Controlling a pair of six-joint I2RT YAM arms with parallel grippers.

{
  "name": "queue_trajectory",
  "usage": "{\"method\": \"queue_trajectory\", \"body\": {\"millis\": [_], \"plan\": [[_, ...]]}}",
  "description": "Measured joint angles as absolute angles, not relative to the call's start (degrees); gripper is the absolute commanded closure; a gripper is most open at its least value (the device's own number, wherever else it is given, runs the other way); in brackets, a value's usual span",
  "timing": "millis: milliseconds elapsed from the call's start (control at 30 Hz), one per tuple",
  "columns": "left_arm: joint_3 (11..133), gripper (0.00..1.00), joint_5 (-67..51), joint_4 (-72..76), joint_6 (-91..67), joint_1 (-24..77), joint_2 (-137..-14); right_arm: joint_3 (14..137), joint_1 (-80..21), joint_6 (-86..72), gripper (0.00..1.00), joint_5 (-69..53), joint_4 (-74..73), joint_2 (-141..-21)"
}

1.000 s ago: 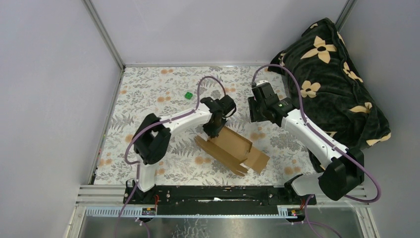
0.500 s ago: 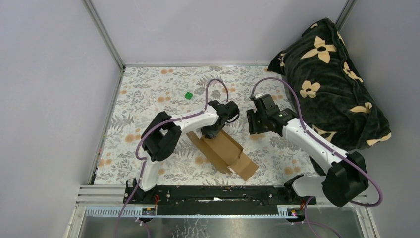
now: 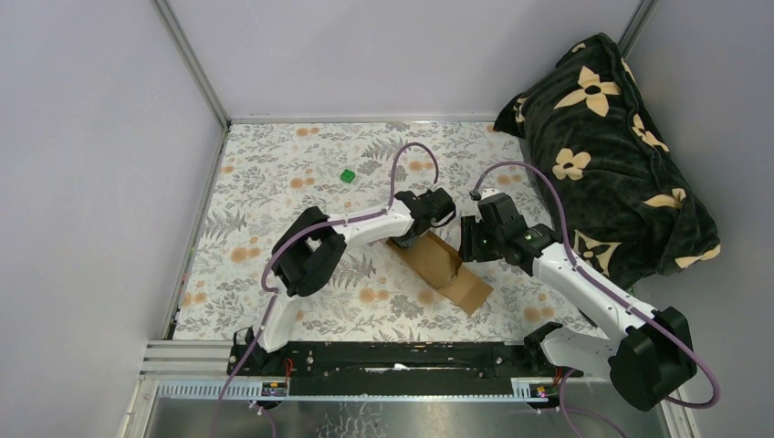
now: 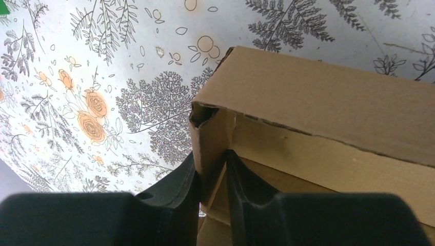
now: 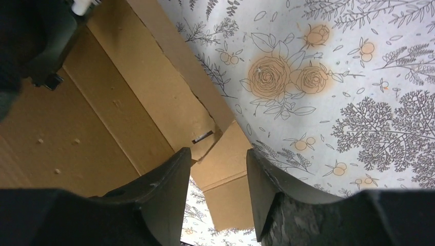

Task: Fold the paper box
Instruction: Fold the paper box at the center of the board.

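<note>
Paper box (image 3: 444,267) dragged right, now narrower, walls drawn up. Left gripper (image 4: 210,156) pinches its far-left wall. Right gripper (image 5: 218,152), swung in, hovers by right end, fingers apart. Folding likely midway.

The paper box (image 4: 328,113) runs off the left wrist view's right edge, and from above the left hand (image 3: 404,240) hides its left end.

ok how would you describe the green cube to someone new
Start at the floral tablecloth. Toward its far edge sits the green cube, alone. It is the only bright green thing there, and far smaller than the brown box.
</note>
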State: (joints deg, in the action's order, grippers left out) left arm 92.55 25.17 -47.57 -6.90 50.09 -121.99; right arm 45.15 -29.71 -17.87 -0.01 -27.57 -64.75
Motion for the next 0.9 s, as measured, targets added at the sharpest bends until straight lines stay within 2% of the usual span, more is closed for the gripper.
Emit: {"method": "queue_trajectory", "body": {"millis": [233,633,900], "plan": [[89.43,0.72,25.10,-47.24,-9.26,48.12,-120.44,43.81,-28.49,-21.54,0.47,2.11,-26.20,-62.11],[84.99,0.72,20.14,-47.57,-12.51,41.87,-117.99,43.29,-17.43,-26.00,0.52,1.61,-24.88,-60.97],[85.17,0.71,16.97,-48.07,-13.76,41.12,-118.72,34.96,-17.08,-31.44,0.56,-2.07,-25.02,-59.09]]}}
